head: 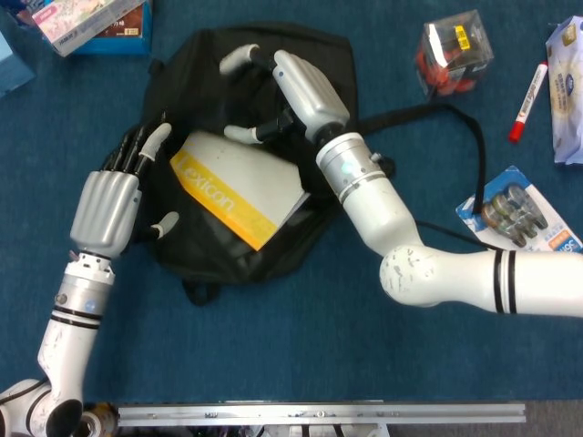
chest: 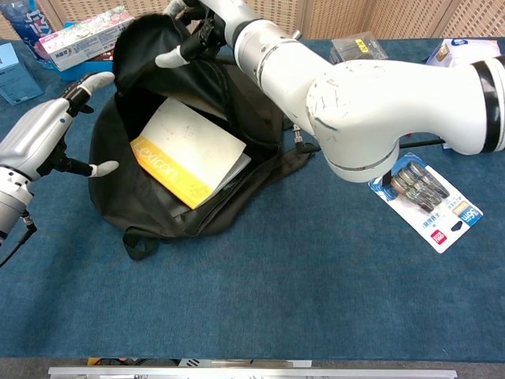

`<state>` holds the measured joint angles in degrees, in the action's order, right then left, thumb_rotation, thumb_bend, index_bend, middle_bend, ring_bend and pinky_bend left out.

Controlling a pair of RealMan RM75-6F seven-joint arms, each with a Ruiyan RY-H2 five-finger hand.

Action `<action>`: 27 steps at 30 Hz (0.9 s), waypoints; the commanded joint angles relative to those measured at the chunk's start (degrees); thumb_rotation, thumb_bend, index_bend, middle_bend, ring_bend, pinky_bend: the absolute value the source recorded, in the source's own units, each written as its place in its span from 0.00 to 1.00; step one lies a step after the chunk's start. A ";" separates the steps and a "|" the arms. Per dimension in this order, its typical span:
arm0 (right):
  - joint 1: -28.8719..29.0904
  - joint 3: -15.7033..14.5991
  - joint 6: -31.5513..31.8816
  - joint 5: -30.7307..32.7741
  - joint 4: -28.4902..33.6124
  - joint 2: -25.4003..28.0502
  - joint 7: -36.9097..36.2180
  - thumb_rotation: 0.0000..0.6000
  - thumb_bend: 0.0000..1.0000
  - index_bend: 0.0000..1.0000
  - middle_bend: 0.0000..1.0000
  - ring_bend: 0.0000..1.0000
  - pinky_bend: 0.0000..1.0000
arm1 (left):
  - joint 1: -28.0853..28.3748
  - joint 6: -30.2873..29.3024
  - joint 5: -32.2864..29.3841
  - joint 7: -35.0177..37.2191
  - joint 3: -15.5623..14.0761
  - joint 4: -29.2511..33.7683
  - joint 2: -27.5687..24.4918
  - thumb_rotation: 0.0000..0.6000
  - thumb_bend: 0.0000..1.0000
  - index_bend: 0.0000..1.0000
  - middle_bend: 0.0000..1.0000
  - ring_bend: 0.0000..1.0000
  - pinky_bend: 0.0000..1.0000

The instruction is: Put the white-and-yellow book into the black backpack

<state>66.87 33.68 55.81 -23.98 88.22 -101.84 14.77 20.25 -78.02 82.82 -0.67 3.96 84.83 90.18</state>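
Observation:
The black backpack (head: 209,246) (chest: 197,213) lies open on the blue table. The white-and-yellow book (head: 235,187) (chest: 189,154) lies in its opening, the yellow spine toward me, mostly uncovered. My right hand (head: 299,84) (chest: 207,22) is at the far rim of the opening and holds the upper flap lifted, with one finger stretched left. My left hand (head: 107,202) (chest: 38,136) rests against the bag's left edge with fingers straight and spread, holding nothing that I can see.
A shoulder strap (head: 460,114) trails right from the bag. A clear box (head: 454,50), a red marker (head: 526,100) and a blister pack (head: 519,214) lie at the right. Boxes (head: 96,23) stand at the far left.

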 commanded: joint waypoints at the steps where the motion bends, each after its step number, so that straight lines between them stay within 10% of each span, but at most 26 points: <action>1: -0.14 -0.09 -0.33 -0.24 0.21 0.28 -0.53 1.00 0.04 0.28 0.34 0.36 0.61 | -0.38 -0.27 -0.10 -0.27 0.12 0.63 -0.41 1.00 0.15 0.00 0.00 0.00 0.18; 15: -2.82 -2.25 -0.13 -2.81 3.53 5.51 -1.29 1.00 0.02 0.24 0.29 0.30 0.48 | -2.22 -1.07 -1.34 -1.31 0.67 1.21 -2.90 1.00 0.15 0.00 0.00 0.00 0.18; 27: -12.43 -13.79 5.48 -16.88 11.25 17.46 2.67 1.00 0.41 0.24 0.37 0.31 0.49 | -3.43 -0.42 -5.86 -3.42 2.95 -0.36 -6.35 1.00 0.15 0.00 0.02 0.00 0.18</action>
<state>56.87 22.28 59.82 -38.25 97.35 -87.02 16.60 17.04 -78.65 77.57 -3.67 6.55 84.77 84.29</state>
